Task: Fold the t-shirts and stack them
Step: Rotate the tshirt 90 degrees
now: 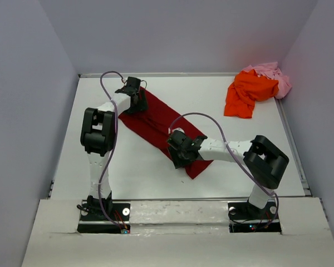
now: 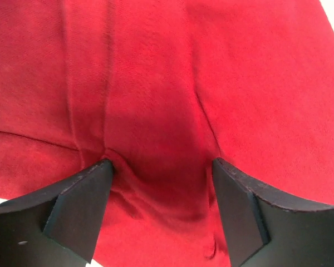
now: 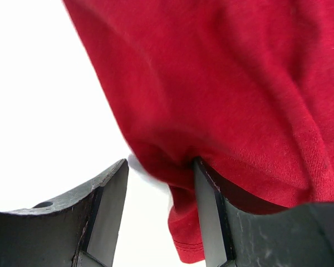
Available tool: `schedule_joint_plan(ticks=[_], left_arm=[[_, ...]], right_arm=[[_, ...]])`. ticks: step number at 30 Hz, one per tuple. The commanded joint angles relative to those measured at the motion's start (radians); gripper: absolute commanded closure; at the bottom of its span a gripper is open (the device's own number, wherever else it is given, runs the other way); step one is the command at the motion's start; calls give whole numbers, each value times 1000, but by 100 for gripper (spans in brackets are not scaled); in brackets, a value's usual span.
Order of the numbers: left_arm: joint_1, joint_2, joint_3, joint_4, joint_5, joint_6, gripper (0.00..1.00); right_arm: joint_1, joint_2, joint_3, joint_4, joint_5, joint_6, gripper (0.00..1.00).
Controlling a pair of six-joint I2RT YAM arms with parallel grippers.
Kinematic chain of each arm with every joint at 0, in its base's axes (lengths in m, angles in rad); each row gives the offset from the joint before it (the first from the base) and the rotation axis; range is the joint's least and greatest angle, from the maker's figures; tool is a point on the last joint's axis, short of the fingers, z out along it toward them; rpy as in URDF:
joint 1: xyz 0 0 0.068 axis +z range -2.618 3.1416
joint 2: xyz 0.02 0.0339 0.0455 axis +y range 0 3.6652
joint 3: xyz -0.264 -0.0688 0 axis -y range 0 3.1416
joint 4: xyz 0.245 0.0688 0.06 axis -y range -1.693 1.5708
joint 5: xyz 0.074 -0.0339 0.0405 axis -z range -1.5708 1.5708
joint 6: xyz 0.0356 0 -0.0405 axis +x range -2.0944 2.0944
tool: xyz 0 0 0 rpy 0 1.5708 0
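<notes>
Dark red t-shirt (image 1: 156, 122) mid-fold: left gripper (image 2: 161, 186) and right gripper (image 3: 158, 186) straddle its ends, jaws open; next, probably pinch cloth.

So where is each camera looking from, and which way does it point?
Top camera: high behind the arms, looking down at the table; the left arm and right arm show whole, plus the dark red shirt, orange shirt and pink shirt.
Left wrist camera: on the left arm, facing down onto red cloth; its two black fingers show.
Right wrist camera: on the right arm, facing the shirt's edge and bare table; its fingers show.
All three views see the dark red shirt.
</notes>
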Motion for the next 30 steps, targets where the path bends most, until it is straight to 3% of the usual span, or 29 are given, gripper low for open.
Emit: schedule_joint_plan(ticks=[1, 14, 30], left_arm=[[40, 75, 136, -71, -3, -5, 16], [51, 409, 714, -269, 88, 24, 17], [29, 444, 802, -167, 210, 50, 18]], right_arm=[[73, 80, 0, -59, -107, 68, 45], [216, 175, 103, -55, -170, 90, 45], [313, 369, 402, -46, -250, 42, 45]])
